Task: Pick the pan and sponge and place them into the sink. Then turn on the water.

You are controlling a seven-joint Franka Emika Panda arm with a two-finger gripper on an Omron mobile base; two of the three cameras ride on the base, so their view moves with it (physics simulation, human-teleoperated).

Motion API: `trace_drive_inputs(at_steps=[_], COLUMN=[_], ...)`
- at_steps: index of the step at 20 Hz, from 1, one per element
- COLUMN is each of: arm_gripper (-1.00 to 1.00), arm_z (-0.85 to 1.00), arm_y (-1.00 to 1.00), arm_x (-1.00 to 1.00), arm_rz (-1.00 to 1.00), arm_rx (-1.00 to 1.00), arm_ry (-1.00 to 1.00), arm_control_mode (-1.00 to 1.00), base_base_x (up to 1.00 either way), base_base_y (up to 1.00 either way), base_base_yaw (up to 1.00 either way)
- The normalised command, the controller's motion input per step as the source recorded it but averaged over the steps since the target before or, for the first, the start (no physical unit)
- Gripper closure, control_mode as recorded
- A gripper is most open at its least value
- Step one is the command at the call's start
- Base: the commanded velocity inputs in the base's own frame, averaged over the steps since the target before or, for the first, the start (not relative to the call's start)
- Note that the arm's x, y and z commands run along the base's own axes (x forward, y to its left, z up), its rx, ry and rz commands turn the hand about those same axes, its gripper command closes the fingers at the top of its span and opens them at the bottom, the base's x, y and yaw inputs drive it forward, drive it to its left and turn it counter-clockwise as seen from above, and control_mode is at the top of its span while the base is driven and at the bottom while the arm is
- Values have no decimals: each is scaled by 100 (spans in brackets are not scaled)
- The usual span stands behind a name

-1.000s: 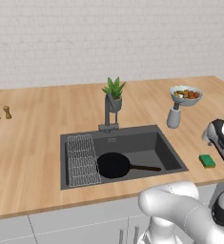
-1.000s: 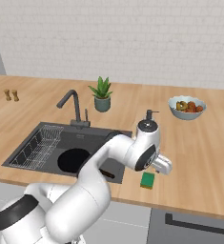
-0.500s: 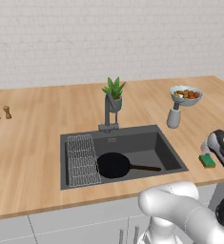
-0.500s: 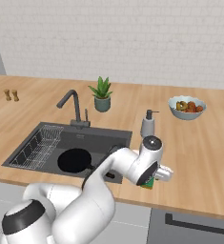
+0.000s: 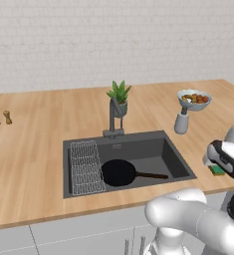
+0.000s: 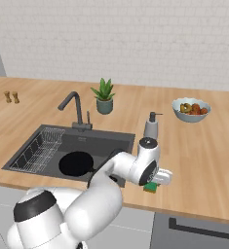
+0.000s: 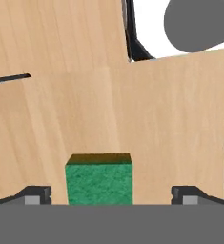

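Left base view: pan [image 5: 119, 173] flat in sink [image 5: 175, 160], handle toward right wall – first placement judged done. Sponge [image 5: 218, 170] on worktop [image 5: 34, 149] right of sink, partly behind hand. Faucet [image 5: 113, 115] dry, no stream

Right base view: hand [image 6: 155, 182] low over sponge [image 6: 150, 187] near worktop front edge, just right of sink [image 6: 106, 143]

Hand view: sponge [image 7: 99, 178] between fingertips [image 7: 36, 194], jaws spread wide, no contact yet

Left to do: grasp sponge, drop in sink, turn on water
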Motion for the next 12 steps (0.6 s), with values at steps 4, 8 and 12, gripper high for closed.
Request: trace_drive_inputs(at_steps=[4, 8, 12], arm_gripper=[-100, -100, -100], arm_z=[-38, -30, -16], arm_y=[0, 0, -11], arm_x=[24, 19, 11], arm_rz=[4, 4, 2], arm_rx=[-1, 0, 0], arm_ry=[4, 0, 0], arm_control_mode=[-100, -100, -100], base_base_x=[0, 0, 0], base_base_y=[0, 0, 0], base_base_yaw=[0, 0, 0])
